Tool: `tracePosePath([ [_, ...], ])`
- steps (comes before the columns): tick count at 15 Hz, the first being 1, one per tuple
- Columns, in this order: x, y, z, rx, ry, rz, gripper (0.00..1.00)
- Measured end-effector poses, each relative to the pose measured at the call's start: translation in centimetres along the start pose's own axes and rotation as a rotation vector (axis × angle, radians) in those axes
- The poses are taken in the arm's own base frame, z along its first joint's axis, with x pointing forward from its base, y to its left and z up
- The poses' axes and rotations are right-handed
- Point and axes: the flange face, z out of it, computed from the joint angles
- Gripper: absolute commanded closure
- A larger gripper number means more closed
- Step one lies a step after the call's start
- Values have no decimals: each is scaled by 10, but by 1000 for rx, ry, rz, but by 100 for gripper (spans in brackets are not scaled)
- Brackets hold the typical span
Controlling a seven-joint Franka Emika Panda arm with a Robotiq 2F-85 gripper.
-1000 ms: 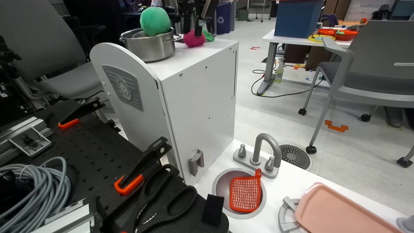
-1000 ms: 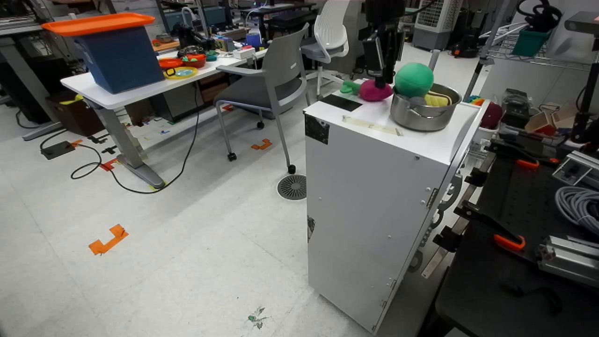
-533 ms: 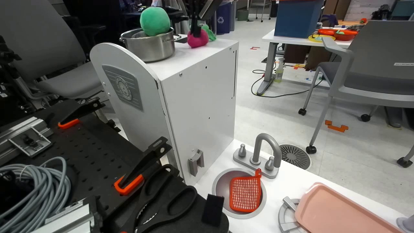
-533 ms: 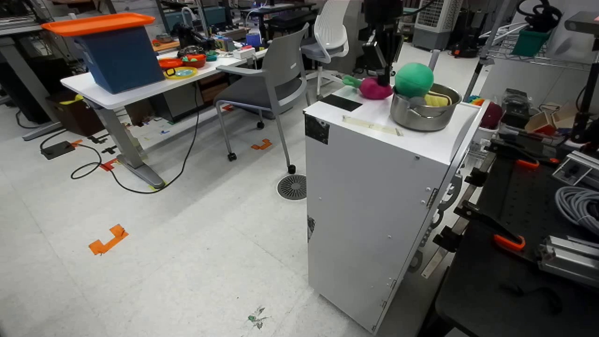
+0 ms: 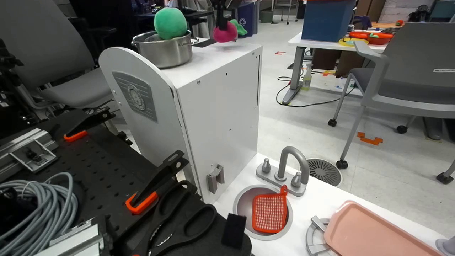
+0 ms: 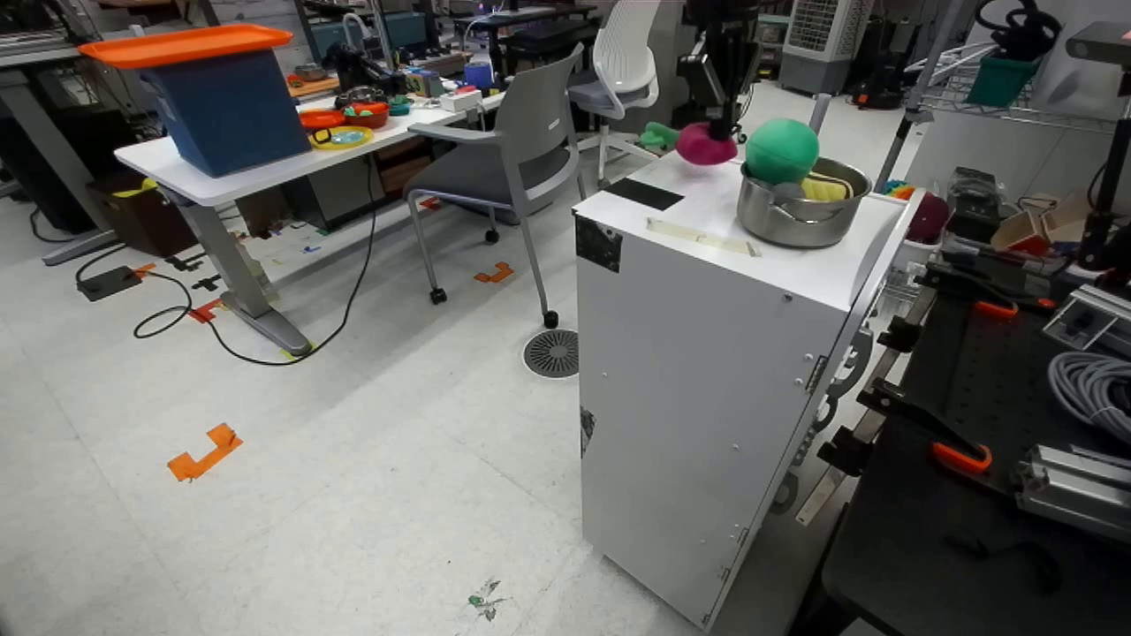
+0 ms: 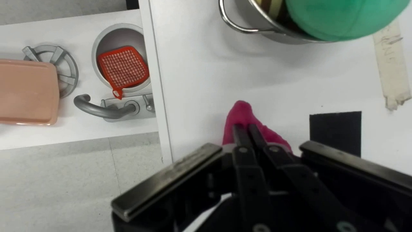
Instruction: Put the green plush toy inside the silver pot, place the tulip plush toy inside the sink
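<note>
Hanging from the tool (image 7: 245, 126), the tulip plush toy (image 6: 705, 144) is pinched at its pink head by nearly closed jaws; it is judged light, soft and squashable, best gripped mid-head.

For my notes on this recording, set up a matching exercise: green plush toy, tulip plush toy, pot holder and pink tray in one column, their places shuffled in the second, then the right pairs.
Things
1. green plush toy
2. tulip plush toy
3. red checked pot holder
4. pink tray

Places
A. lying in the sink
B. at the mouth of the silver pot, standing above its rim
C. lying partly over the grey burner ring
D. pinched by the gripper

Right pairs
1-B; 2-D; 3-A; 4-C
</note>
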Motion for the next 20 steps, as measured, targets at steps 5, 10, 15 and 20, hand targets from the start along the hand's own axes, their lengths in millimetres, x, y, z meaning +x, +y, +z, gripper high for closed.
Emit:
tracePosePath([
  [5,-20,-4,-55,-10,76,-1,99],
  [10,-65,-26,-93,-10,129,8,99],
  [15,-107,-43,-97,-17,191,141,99],
  [20,-148,-48,-82,-39,187,180,99],
])
